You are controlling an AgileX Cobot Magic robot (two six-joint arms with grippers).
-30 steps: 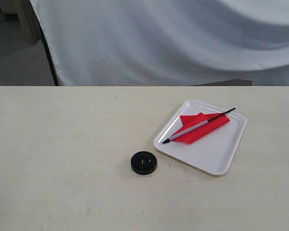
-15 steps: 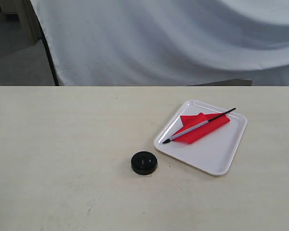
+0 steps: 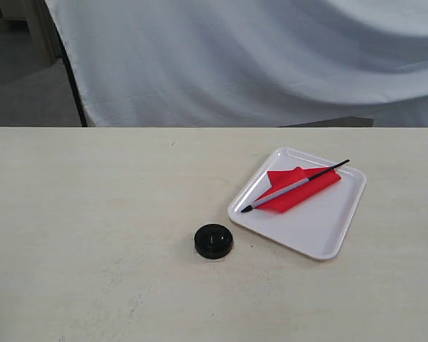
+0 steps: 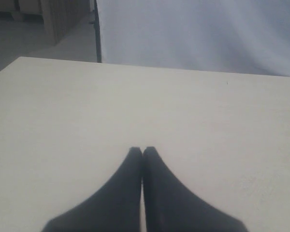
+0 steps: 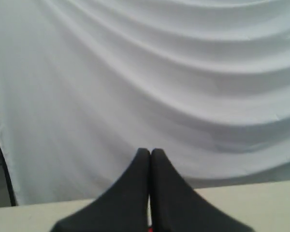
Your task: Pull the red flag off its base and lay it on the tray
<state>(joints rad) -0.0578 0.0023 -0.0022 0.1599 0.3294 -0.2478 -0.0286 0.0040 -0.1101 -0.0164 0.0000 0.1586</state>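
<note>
The red flag (image 3: pixel 299 188) lies flat inside the white tray (image 3: pixel 321 231) at the right of the exterior view, its pole crossing the cloth diagonally with the black tip toward the tray's near-left rim. The black round base (image 3: pixel 213 241) stands alone on the table, just left of the tray. Neither arm shows in the exterior view. My left gripper (image 4: pixel 143 150) is shut over bare tabletop, holding nothing. My right gripper (image 5: pixel 150 152) is shut too, pointing at the white curtain; a speck of red shows low between its fingers.
A white curtain (image 3: pixel 257 64) hangs behind the table's far edge. A dark upright post (image 3: pixel 73 85) stands at the back left. The pale tabletop (image 3: pixel 93 214) stretches wide to the left of the base.
</note>
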